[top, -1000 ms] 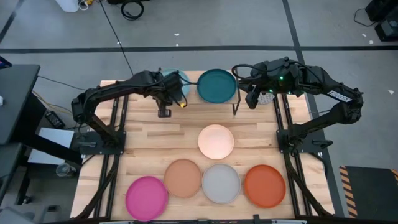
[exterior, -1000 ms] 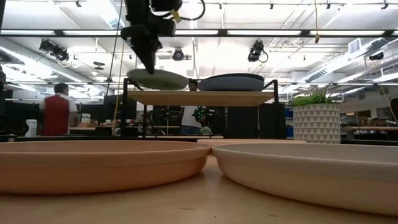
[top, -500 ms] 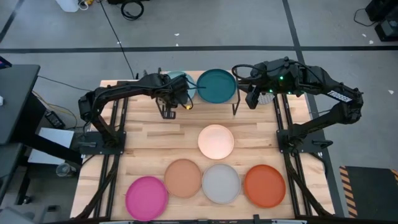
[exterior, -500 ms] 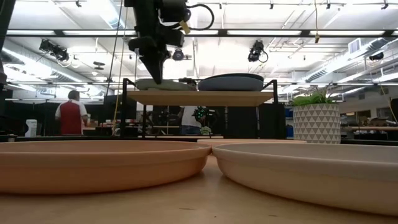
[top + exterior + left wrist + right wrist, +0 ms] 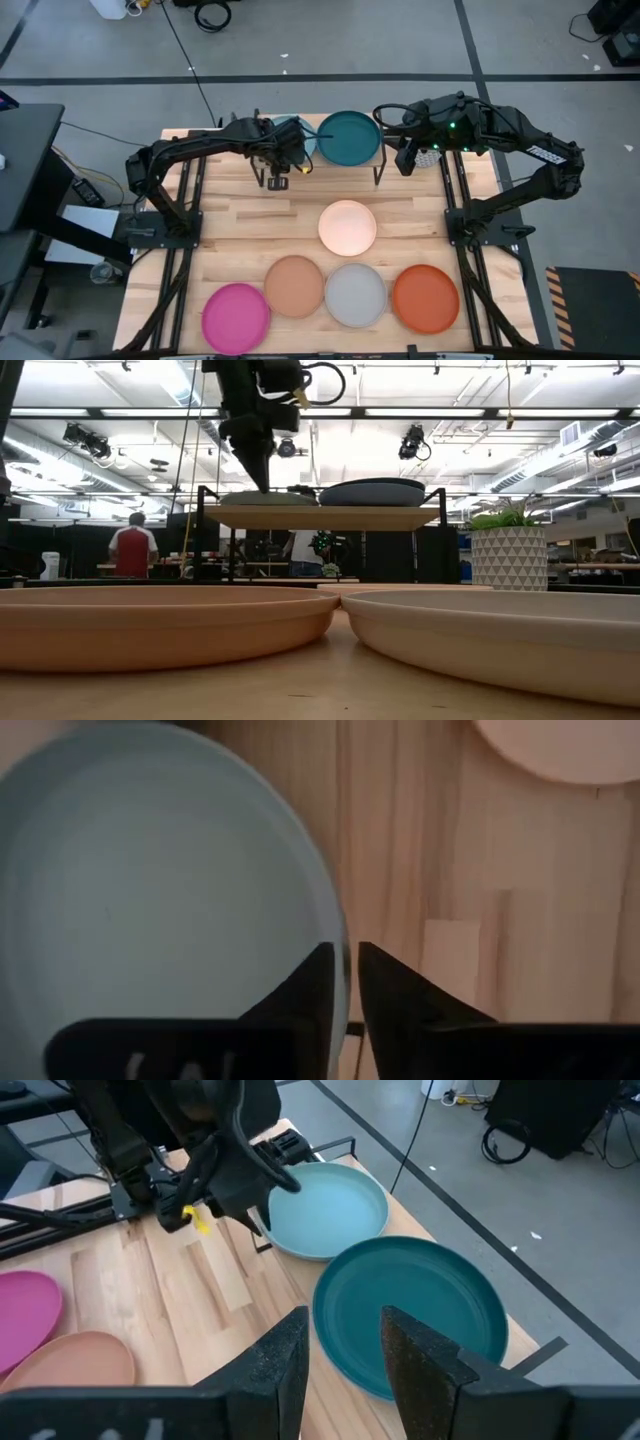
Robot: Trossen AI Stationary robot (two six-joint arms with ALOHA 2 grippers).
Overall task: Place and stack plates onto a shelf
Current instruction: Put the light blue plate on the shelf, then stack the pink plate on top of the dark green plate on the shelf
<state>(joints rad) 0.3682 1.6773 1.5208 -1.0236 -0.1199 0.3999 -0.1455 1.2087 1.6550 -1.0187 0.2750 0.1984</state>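
Note:
The light blue plate lies on the left half of the shelf; it also shows in the left wrist view. The dark teal plate rests flat on the shelf's right half. My left gripper is opening at the light blue plate's near edge. My right gripper is open and empty, just right of the shelf. The cream-white, peach-tan, grey, orange and magenta plates lie on the table. The bright blue plate is out of view. My left gripper is letting go of the light blue plate's rim at its near edge, one finger over the plate's inside and one outside. The fingers come from above, pointing down. The plate lies about flat on the shelf top.
The shelf's black legs stand at the table's far middle. The five loose plates fill the table's near half and middle. Bare wood shows left of the cream-white plate. A white plant pot stands on the table right of the shelf, and people stand beyond the table.
My left gripper has gone toward the table's right edge and down with the light blue plate. The plate was tilted a little above the shelf; now it lies flat on the shelf top, close beside the dark teal plate.

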